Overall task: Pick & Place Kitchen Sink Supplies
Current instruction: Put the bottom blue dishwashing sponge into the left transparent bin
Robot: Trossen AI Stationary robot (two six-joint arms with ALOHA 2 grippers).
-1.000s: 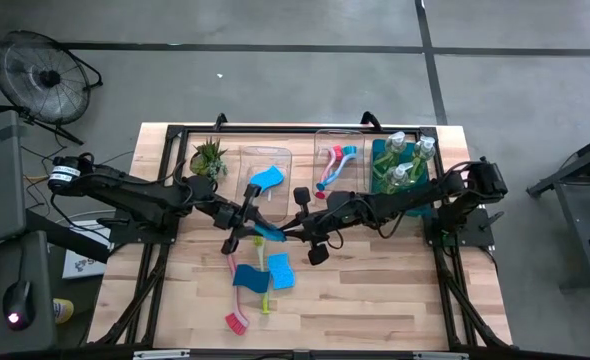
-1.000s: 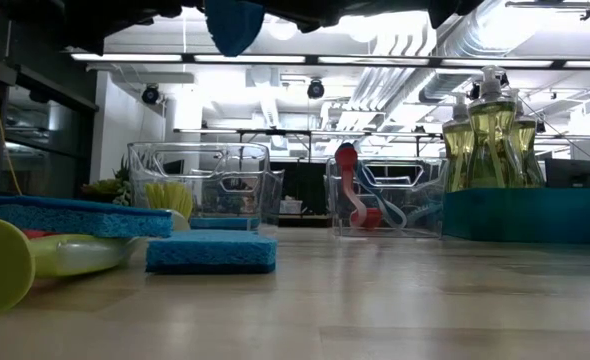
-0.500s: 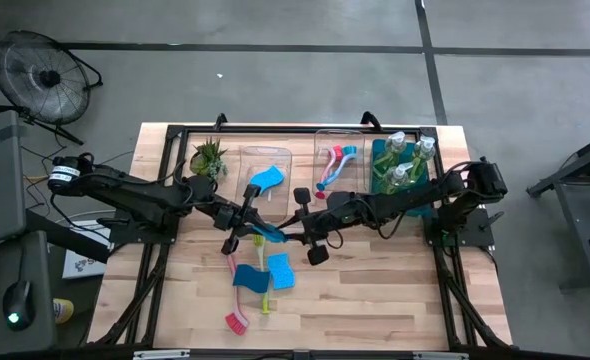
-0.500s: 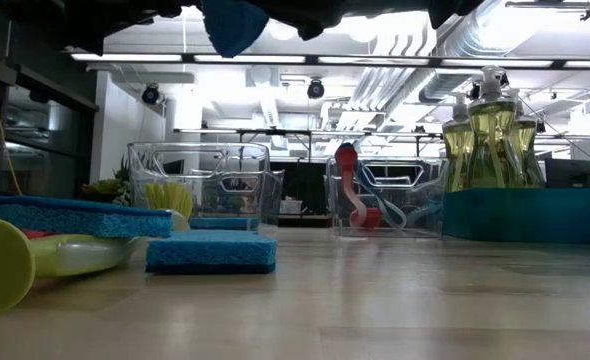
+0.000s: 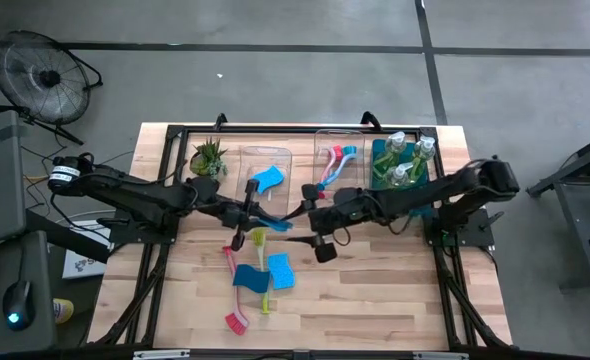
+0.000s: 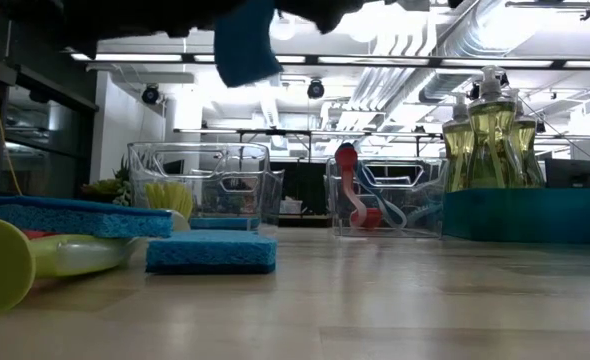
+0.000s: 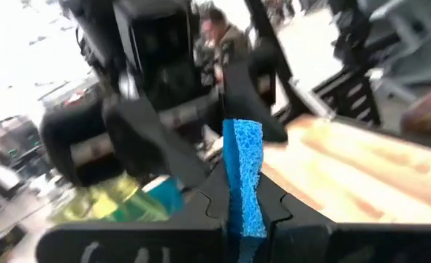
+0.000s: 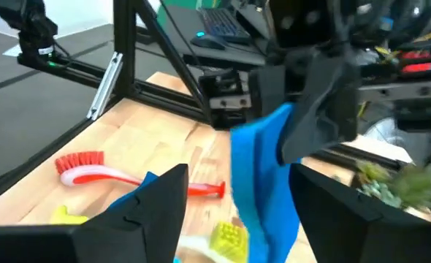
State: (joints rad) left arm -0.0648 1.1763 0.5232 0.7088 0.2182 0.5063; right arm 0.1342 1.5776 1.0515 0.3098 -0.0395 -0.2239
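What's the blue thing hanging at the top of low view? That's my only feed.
Observer: A blue sponge, clamped in the left hand.
Operator: Where's the right hand?
Observer: The right hand faces it over mid-table, fingers open, with the sponge just ahead of them.
Operator: Anything near them on the table?
Observer: A yellow-green brush lies on the wood close by in the high view.
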